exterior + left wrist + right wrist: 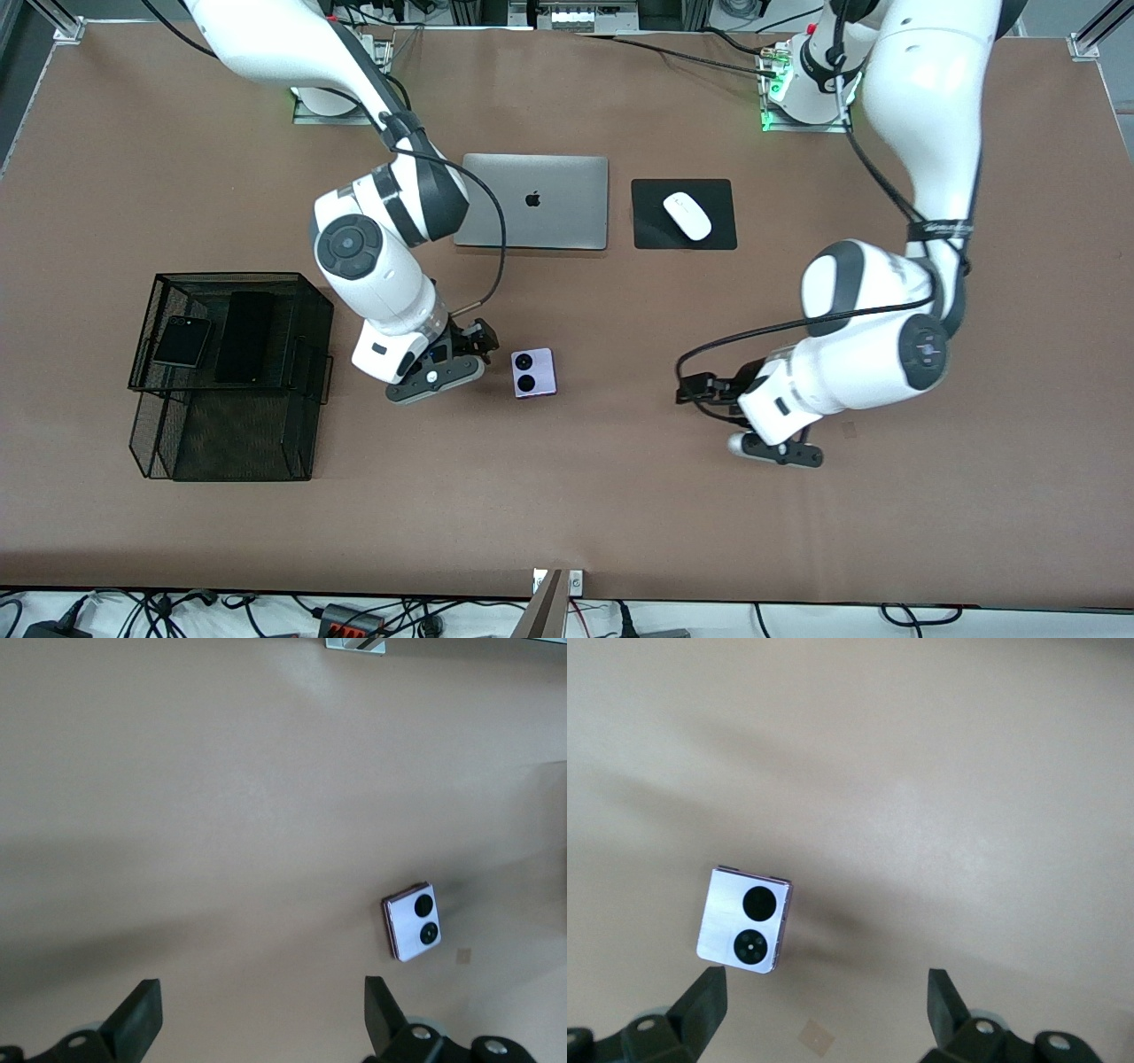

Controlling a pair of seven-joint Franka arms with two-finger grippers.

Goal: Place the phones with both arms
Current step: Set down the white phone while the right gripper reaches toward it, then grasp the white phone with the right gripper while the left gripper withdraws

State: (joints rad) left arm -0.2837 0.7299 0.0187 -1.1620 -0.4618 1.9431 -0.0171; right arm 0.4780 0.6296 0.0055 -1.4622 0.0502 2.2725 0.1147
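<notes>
The lavender-white phone (534,373) with two black camera circles lies flat on the brown table, toward the middle. My right gripper (461,353) is open and empty, well above the table right beside it. In the right wrist view the phone (744,920) lies just ahead of one fingertip (702,999), outside the gap. My left gripper (722,394) is open and empty over bare table toward the left arm's end. Its wrist view shows the phone (412,921) farther off. The squarish black phone (182,341) and the longer black slab (245,337) lie in a black wire basket (314,306).
The basket stands toward the right arm's end, with a lower tier (226,443) nearer the front camera. A closed silver laptop (534,202) and a white mouse (687,214) on a black pad (651,232) lie nearer the bases.
</notes>
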